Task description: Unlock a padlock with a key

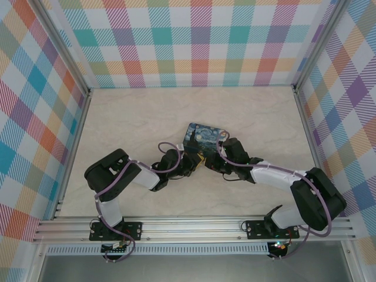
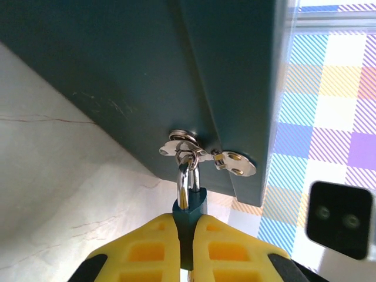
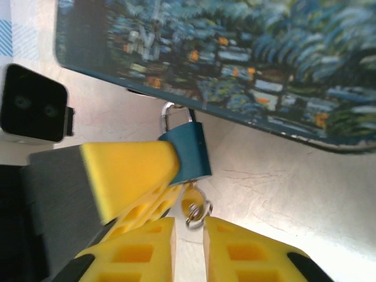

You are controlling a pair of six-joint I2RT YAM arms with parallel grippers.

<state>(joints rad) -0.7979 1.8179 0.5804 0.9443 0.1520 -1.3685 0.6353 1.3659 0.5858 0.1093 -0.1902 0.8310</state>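
left gripper (image 2: pixel 188 226): i am clamping the padlock (image 3: pixel 187 154). right gripper (image 3: pixel 189 226): hovering nearly closed about the key (image 3: pixel 192 202), hold unclear. risk: key slipping when twisting.

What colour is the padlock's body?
The padlock body is dark teal-blue, clearest in the right wrist view.

A lab robot test booth: plaid fabric walls (image 1: pixel 200 41), aluminium frame rail (image 1: pixel 194 226), marble-look tabletop (image 1: pixel 147 117).
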